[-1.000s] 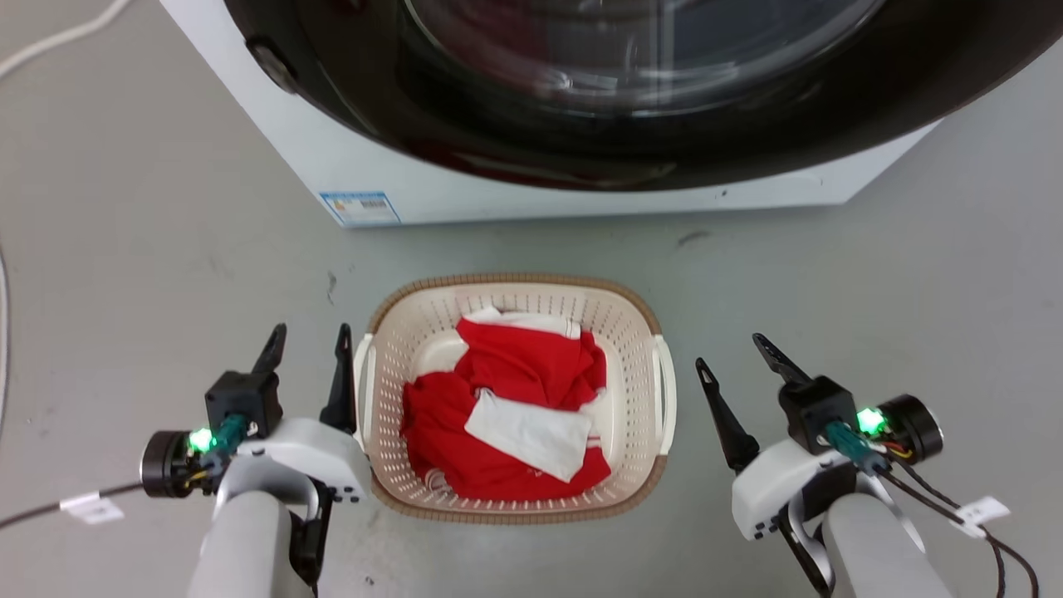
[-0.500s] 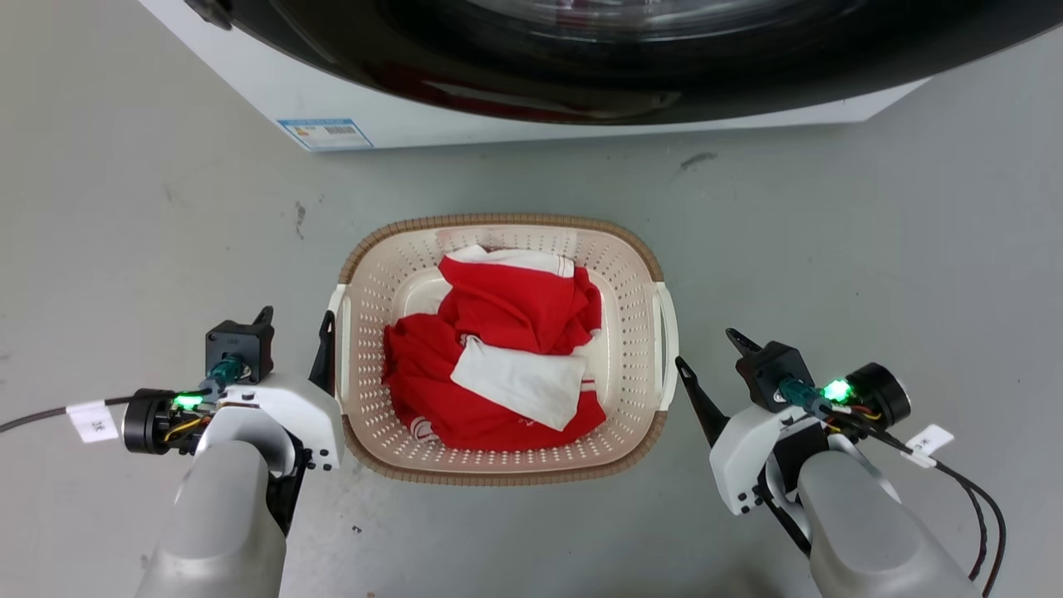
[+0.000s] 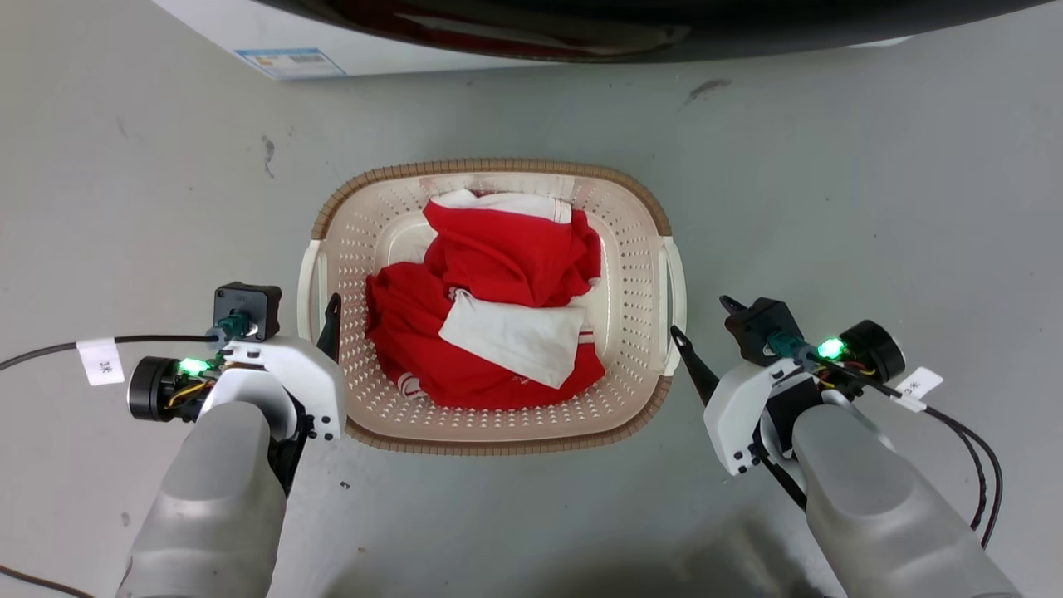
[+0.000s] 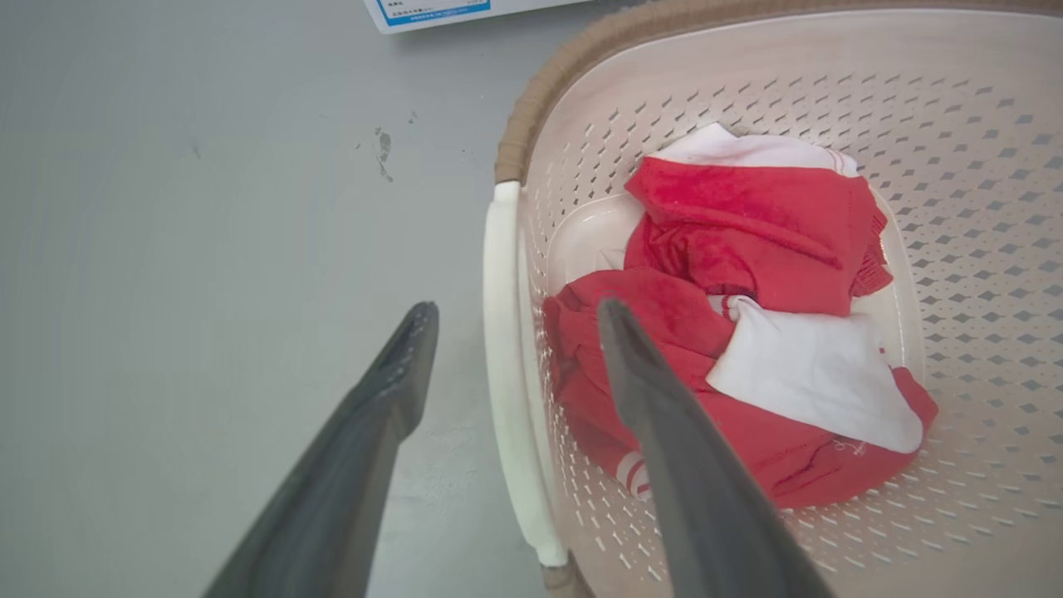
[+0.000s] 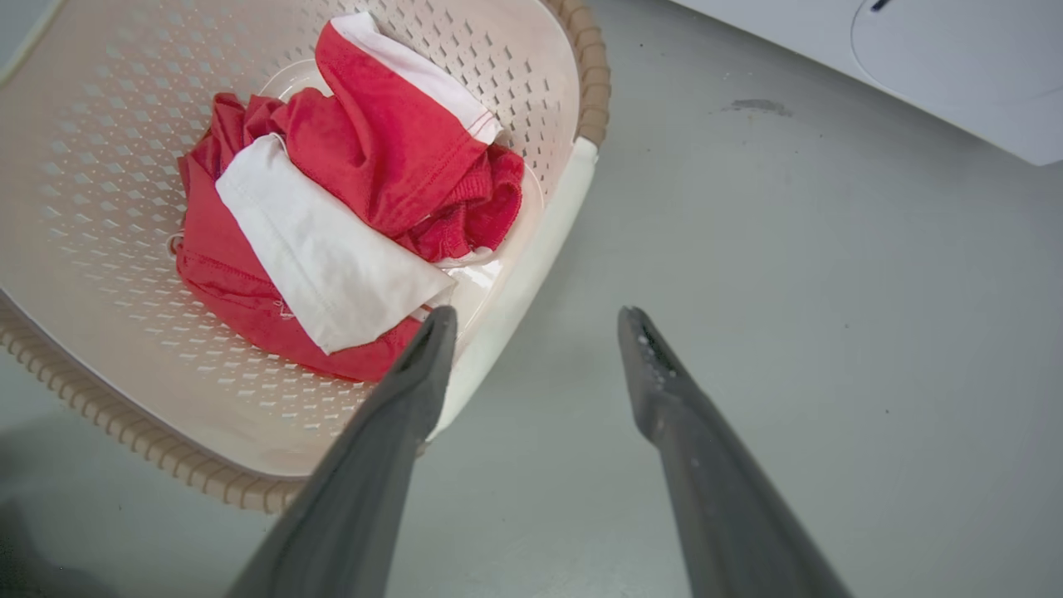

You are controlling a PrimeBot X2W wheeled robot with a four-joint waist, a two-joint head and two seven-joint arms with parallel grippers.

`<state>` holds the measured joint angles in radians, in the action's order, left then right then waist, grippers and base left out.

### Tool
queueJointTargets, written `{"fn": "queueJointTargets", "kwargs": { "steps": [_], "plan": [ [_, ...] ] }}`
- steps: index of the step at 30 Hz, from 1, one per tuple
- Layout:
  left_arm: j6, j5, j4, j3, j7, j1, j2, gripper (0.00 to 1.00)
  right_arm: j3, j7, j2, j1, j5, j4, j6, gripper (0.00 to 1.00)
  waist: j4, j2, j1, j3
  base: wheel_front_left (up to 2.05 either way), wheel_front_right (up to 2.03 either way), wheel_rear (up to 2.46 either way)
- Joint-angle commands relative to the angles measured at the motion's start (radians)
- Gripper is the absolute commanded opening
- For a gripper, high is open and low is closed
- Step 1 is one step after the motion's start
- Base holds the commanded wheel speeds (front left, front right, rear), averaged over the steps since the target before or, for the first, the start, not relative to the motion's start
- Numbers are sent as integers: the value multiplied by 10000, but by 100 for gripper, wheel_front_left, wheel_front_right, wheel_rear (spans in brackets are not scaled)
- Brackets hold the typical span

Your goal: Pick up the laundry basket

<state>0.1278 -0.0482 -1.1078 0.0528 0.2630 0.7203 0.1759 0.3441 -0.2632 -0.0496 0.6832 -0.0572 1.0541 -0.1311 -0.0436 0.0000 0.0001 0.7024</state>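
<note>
Jaws open, my left gripper (image 4: 511, 328) straddles the laundry basket's (image 3: 498, 419) left handle (image 4: 501, 249); right gripper (image 5: 536, 320) seems barely astride its own.

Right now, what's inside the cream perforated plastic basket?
The cream perforated basket holds crumpled red cloth with a white fabric piece on top. A bare patch of basket floor shows beside it; anything under the cloth is hidden.

Looking down on smooth grey floor (image 3: 872, 166), stretching edge to edge. Noting a dark scuff mark (image 3: 267, 155) at 11 o'clock and a smudge (image 3: 706, 87) at 1. Facing a white washing machine (image 3: 208, 25) at 12, showing its dark door (image 3: 581, 17) and carrying a blue-bordered label (image 3: 291, 61). Getting soft, even light; catching a faint shadow (image 3: 664, 561) at 6.
</note>
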Motion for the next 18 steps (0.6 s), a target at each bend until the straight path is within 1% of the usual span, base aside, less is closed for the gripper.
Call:
{"fn": "queueJointTargets", "kwargs": {
  "steps": [1,11,18],
  "plan": [
    [1,-85,-225,58,28,299,21,100,94,-24,-11,301,119,214,7,100,8,0,-1,250,0,0,0],
    [23,-311,-1161,651,28,1040,-130,100,638,-21,-21,927,734,928,10,100,68,0,-1,876,0,0,0],
    [23,-578,-1398,1042,28,1311,-187,100,967,-20,-28,1168,1174,1194,11,100,119,0,-1,1119,0,0,0]
  ]
}}
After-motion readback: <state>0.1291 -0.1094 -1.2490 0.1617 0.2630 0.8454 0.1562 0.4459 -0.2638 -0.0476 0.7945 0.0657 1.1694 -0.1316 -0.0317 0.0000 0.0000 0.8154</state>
